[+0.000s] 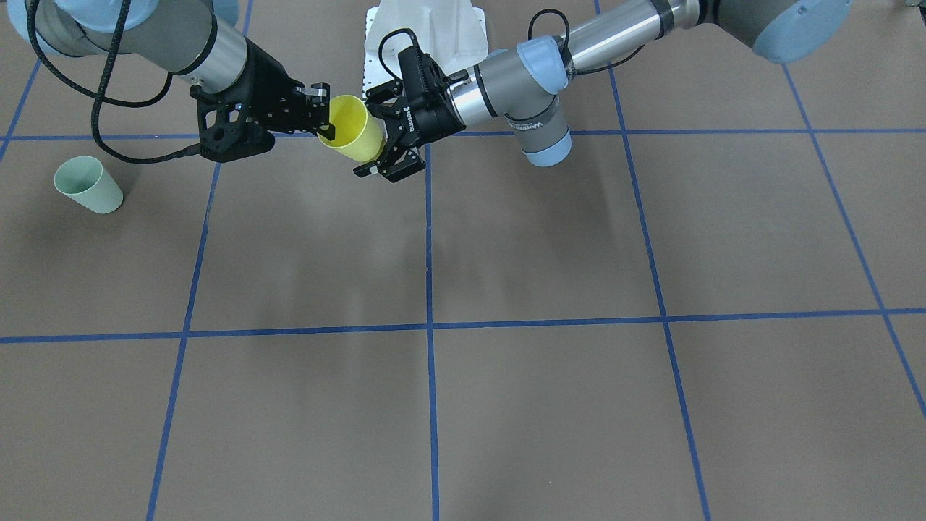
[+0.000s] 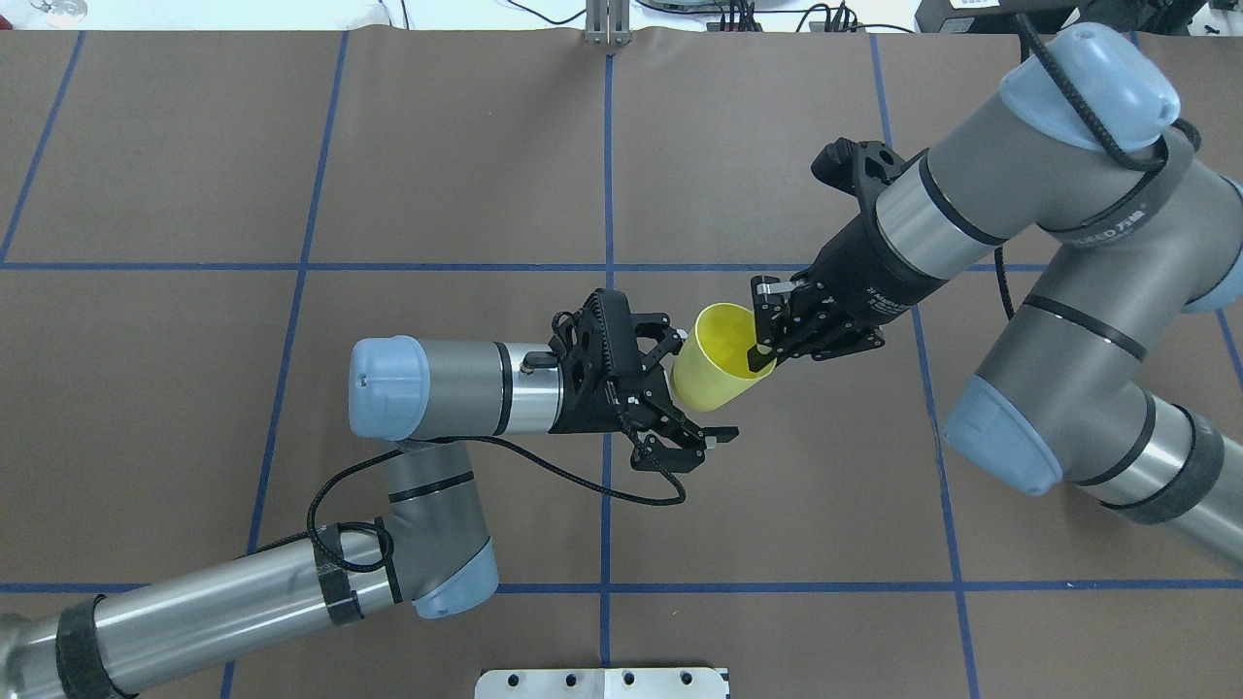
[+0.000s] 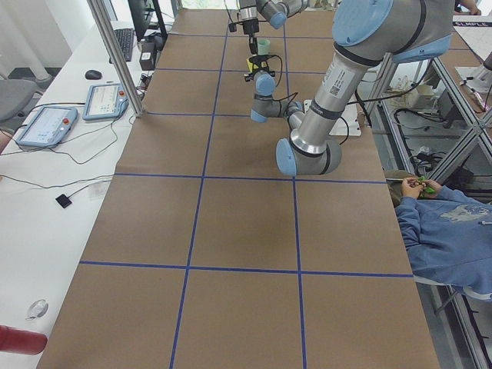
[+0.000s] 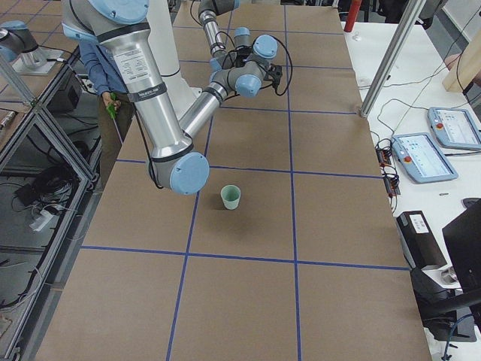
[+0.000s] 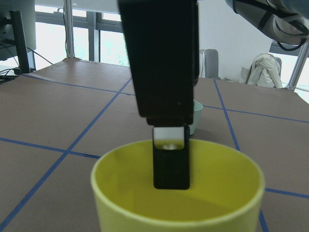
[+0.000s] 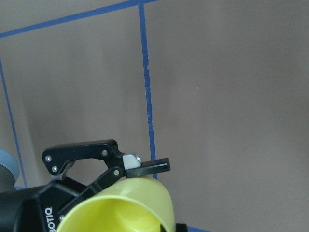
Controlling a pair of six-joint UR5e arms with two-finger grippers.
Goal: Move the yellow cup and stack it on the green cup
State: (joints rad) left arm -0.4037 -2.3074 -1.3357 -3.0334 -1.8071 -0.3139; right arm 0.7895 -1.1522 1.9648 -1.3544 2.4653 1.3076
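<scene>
**Item 1 — yellow cup**. In the air above the desk, close to the robot's base and just beside the centre blue tape line. It is tipped onto its side, with its mouth toward the right arm and its base toward the left arm.

**Item 2 — right hand**. Pinched narrow on the yellow cup's rim. One finger reaches down inside the mouth and the other sits outside the wall. This hand carries the cup.

**Item 3 — left hand**. Spread wide and gripping nothing, with a jaw on either side of the cup's base end. Whether either pad touches the cup's wall cannot be told.

**Item 4 — green cup**. Upright on the desk, mouth up, on the robot's right side. It is well apart from both hands and from the yellow cup. In the left wrist view it shows small, partly hidden behind the right hand.

**Item 5 — desk.** Brown covering, marked into large squares by the blue tape lines.

**Item 6 — control pendants**. Two, lying on the white side bench next to the desk, cables attached.
</scene>
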